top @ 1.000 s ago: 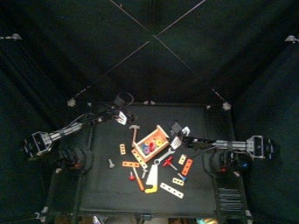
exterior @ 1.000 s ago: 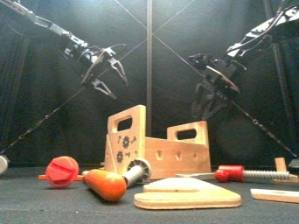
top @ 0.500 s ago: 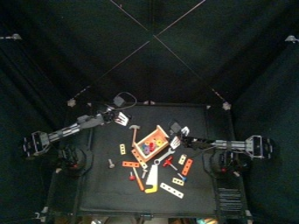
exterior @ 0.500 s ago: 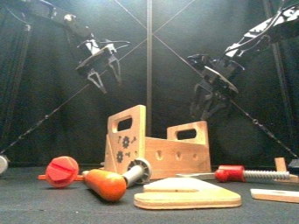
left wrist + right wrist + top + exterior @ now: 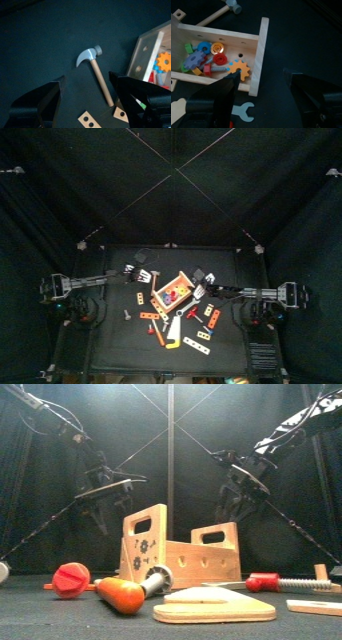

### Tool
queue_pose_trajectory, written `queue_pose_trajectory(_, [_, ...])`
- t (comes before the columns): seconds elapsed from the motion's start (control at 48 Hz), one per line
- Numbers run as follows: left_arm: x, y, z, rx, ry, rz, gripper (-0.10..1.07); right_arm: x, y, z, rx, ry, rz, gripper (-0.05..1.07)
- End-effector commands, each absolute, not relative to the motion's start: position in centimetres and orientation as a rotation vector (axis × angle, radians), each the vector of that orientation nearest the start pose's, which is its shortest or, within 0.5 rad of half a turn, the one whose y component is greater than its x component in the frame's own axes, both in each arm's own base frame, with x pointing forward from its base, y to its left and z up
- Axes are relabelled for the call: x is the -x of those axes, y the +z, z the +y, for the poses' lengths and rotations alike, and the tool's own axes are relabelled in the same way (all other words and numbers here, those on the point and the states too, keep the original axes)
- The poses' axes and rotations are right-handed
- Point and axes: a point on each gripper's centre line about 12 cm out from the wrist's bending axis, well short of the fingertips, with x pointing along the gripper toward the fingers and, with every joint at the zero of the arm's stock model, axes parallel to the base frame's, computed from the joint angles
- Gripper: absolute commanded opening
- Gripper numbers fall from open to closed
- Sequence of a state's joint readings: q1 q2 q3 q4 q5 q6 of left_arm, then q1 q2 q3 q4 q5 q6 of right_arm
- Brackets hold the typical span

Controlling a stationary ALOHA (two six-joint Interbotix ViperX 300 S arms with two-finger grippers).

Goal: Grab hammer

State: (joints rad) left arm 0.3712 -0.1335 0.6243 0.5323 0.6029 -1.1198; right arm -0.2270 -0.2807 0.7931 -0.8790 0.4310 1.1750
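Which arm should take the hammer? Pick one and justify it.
Left. Its open pincer frames the hammer lying on the table beside the wooden toolbox, while the right pincer hangs over that box.

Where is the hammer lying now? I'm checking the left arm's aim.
In the left wrist view the hammer lies flat on the black table, framed between the open left gripper, beside the wooden toolbox.

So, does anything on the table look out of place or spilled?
Nothing looks damaged. The hammer lies flat beside the wooden toolbox, and toy parts lie scattered around the box as well as inside it.
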Motion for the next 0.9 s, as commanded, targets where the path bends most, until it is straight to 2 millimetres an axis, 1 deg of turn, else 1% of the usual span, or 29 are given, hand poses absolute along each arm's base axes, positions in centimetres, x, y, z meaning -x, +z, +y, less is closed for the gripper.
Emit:
queue_pose_trajectory(0.0, [-31.5,18.3,15.5,0.666,0.920,0.819,1.01,-30.1,21.5,-10.9,-0.279,-0.653,0.674,0.99])
queue_pose_trajectory(0.104, [-31.9,16.7,15.1,0.699,0.927,0.859,1.01,-30.1,21.5,-10.9,-0.278,-0.652,0.675,0.99])
queue_pose_trajectory(0.229, [-32.4,15.8,14.7,0.737,0.926,0.877,1.01,-30.1,21.4,-10.9,-0.278,-0.652,0.677,0.99])
queue_pose_trajectory(0.333, [-33.0,14.6,14.6,0.755,0.932,0.905,1.01,-30.1,21.4,-10.9,-0.280,-0.652,0.679,0.99])
queue_pose_trajectory(0.521, [-34.5,13.4,14.6,0.744,0.921,0.933,1.01,-30.1,21.1,-10.8,-0.278,-0.650,0.685,0.99])
queue_pose_trajectory(0.604, [-35.1,13.2,14.8,0.743,0.922,0.931,1.01,-30.0,21.0,-10.7,-0.277,-0.649,0.690,0.99])
queue_pose_trajectory(0.729, [-35.7,12.8,15.0,0.749,0.926,0.934,1.01,-29.9,20.8,-10.7,-0.277,-0.649,0.694,0.99])
queue_pose_trajectory(0.875, [-36.1,11.5,15.1,0.746,0.933,0.963,1.01,-29.9,20.7,-10.7,-0.278,-0.650,0.698,0.99])
